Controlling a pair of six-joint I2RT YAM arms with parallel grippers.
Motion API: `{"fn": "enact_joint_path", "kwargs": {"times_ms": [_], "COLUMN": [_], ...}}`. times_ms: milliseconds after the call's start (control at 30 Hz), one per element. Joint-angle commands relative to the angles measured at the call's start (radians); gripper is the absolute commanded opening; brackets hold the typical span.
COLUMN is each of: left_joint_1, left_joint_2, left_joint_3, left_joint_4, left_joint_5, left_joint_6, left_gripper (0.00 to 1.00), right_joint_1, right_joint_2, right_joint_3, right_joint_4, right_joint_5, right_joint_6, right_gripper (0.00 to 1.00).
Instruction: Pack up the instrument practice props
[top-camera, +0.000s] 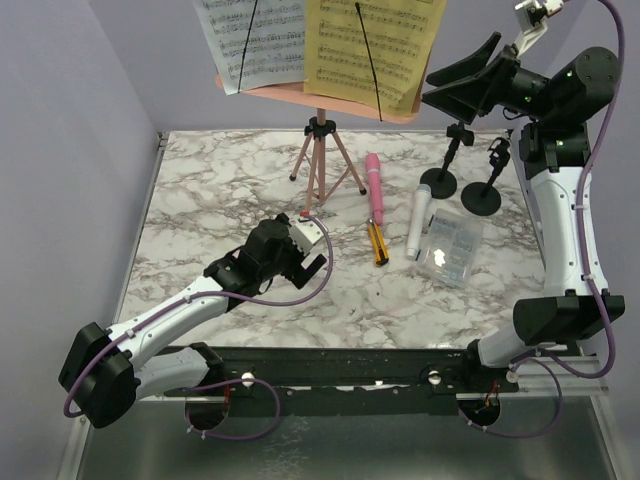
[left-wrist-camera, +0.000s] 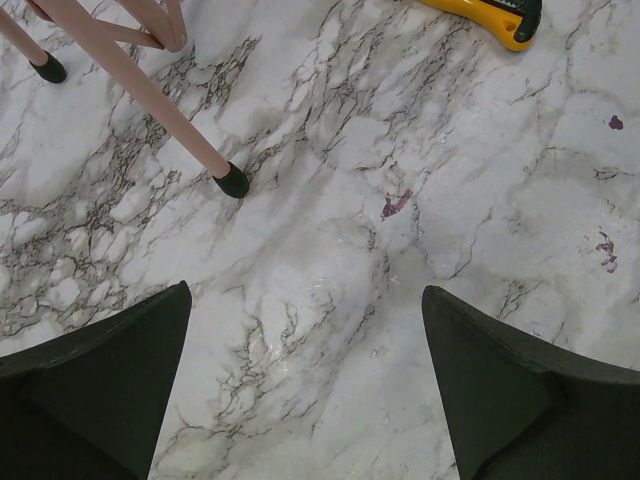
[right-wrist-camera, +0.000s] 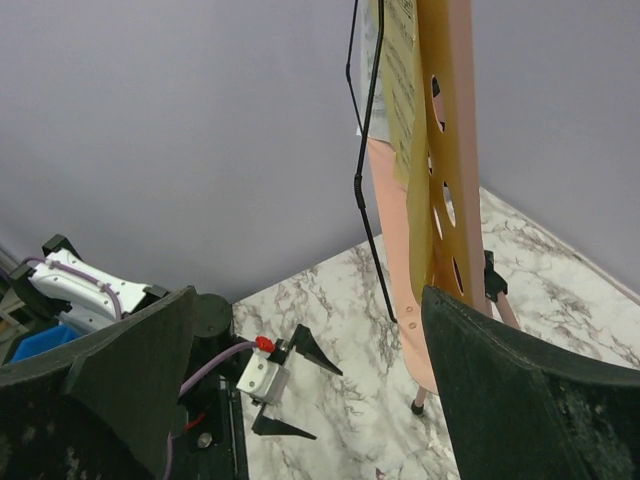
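We're at the top of the overhead view, where the right pincer (top-camera: 452, 85) hangs with its jaws wide apart and nothing in them, just right of the rack (top-camera: 330, 100). The rack stands on its tripod (top-camera: 320, 165) at the back of the worktop (top-camera: 200, 200). The white page (top-camera: 255, 40) and the yellow page (top-camera: 375, 45) are propped on it under thin black wires.

Here's our worry: that's a lot of weight high on three thin legs. In the right wrist view the rack shows edge-on, lined up more with the right-hand jaw than with the gap. A jaw could shove it sideways instead of straddling it, and over it goes, pages sliding out.

Mid-frame, the left pincer (top-camera: 312, 262) is also agape and empty, low over the marble, with a tripod foot (left-wrist-camera: 233, 181) near it. One nudge there could do the same. Anything that topples would likely land among the pink mic (top-camera: 377, 185), the white mic (top-camera: 418, 222) and the two mounts (top-camera: 482, 198) right of centre.
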Motion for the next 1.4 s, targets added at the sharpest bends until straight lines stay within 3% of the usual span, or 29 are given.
{"fn": "enact_joint_path", "kwargs": {"times_ms": [0, 700, 833, 933, 1100, 1367], "left_joint_1": [0.003, 0.004, 0.002, 0.002, 0.002, 0.004], "left_joint_2": [0.006, 0.017, 0.017, 0.019, 0.022, 0.022], "left_joint_3": [-0.002, -0.001, -0.002, -0.003, -0.001, -0.001], "left_joint_4": [-0.022, -0.023, -0.026, -0.025, -0.027, -0.026], "left_joint_5": [-0.018, -0.016, -0.021, -0.022, -0.014, -0.012], "left_joint_6": [0.009, 0.013, 0.013, 0.016, 0.013, 0.013], "left_gripper": [0.99, 0.99, 0.99, 0.99, 0.99, 0.99], "right_joint_1": [0.019, 0.136, 0.150, 0.152, 0.152, 0.152], "right_joint_2": [0.017, 0.079, 0.097, 0.108, 0.114, 0.132], "right_joint_3": [0.034, 0.129, 0.155, 0.171, 0.225, 0.550], "right_joint_4": [-0.134, -0.295, -0.315, -0.326, -0.360, -0.472], "right_joint_5": [0.079, 0.286, 0.322, 0.341, 0.387, 0.605], "right_joint_6": [-0.114, -0.375, -0.417, -0.434, -0.489, -0.693], "right_gripper": [0.92, 0.76, 0.63, 0.47, 0.02, 0.00]}}
